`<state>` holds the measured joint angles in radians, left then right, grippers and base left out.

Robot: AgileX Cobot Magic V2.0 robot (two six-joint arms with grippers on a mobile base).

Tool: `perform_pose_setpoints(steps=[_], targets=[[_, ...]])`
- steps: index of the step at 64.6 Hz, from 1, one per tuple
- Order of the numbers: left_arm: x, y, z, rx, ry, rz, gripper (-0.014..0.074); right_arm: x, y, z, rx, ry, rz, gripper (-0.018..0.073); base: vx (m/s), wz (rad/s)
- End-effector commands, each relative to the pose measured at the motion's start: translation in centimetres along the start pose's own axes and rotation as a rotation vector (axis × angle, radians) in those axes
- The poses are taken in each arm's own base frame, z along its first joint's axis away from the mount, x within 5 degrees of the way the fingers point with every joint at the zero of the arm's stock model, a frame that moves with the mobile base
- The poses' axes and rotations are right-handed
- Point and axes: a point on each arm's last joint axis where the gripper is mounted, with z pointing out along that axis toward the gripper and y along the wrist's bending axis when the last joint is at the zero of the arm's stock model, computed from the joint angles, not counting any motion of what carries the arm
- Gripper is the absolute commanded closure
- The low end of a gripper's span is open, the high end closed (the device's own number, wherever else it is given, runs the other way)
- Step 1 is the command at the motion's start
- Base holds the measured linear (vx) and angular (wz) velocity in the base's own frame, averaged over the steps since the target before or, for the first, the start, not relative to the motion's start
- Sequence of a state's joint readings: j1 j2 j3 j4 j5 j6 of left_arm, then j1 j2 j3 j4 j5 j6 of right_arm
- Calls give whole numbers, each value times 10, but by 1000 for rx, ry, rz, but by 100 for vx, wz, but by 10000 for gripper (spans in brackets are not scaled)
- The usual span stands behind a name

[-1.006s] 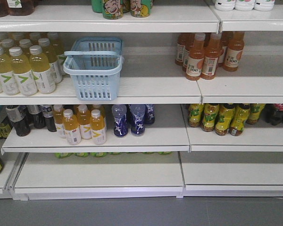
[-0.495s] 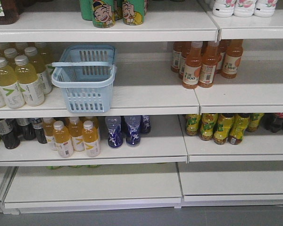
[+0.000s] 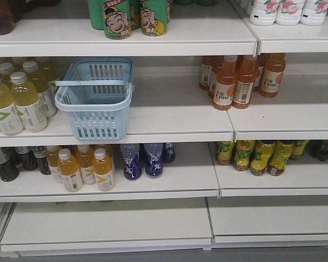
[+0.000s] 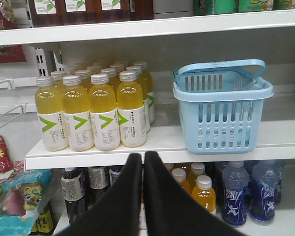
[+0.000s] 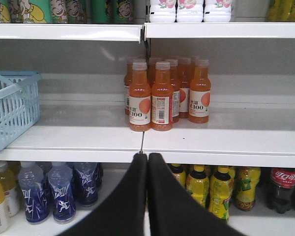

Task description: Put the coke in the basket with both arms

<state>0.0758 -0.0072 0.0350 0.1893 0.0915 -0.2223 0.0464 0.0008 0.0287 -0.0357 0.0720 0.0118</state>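
A basket (image 3: 96,124) stands on the middle shelf (image 3: 169,109), with a block of drink bottles (image 3: 19,101) just to its left and C100 bottles (image 3: 238,82) well apart to its right. Cans (image 3: 128,16) stand on the upper shelf (image 3: 208,27) above the basket; on the lower shelf (image 3: 191,169), a coke bottle (image 5: 284,189) sits far right

Left hand (image 4: 143,157), right hand (image 5: 147,157): closed.

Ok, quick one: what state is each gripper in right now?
Left gripper: closed, fingers together, holding nothing.
Right gripper: closed, fingers together, holding nothing.
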Motion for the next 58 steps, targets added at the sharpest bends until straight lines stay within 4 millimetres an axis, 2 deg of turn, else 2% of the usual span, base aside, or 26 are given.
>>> perform_pose_setpoints(steps=[1, 58], targets=[[-19, -2, -4, 23, -130, -8, 603, -4, 0, 1, 5, -49, -10, 569, 5, 0], [-19, -2, -4, 23, -130, -8, 603, -4, 0, 1, 5, -49, -10, 569, 2, -1]])
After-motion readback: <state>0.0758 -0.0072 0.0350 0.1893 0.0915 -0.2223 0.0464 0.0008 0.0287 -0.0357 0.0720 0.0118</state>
